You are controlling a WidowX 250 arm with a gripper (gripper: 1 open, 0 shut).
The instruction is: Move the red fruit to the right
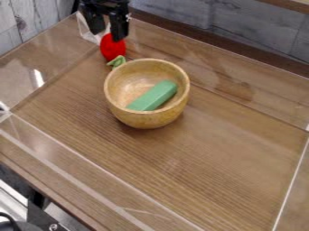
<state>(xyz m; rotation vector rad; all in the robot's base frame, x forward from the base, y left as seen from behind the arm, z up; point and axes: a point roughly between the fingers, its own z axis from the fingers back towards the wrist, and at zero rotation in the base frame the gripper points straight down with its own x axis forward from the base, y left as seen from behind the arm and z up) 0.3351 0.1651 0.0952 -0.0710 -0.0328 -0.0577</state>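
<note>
The red fruit (114, 49) is a small bright red toy with a green leafy end, lying on the wooden table just beyond the upper left rim of the wooden bowl. My gripper (107, 34) hangs directly over it at the top left, pointing down, its dark fingers spread apart on either side of the fruit's upper part. The jaws are open and nothing is clamped between them. The gripper hides the top of the fruit.
A wooden bowl (121, 108) holding a flat green block (154, 96) stands near the table's middle. Clear plastic walls (36, 77) ring the wooden table (218, 171). A grey plank wall runs along the back.
</note>
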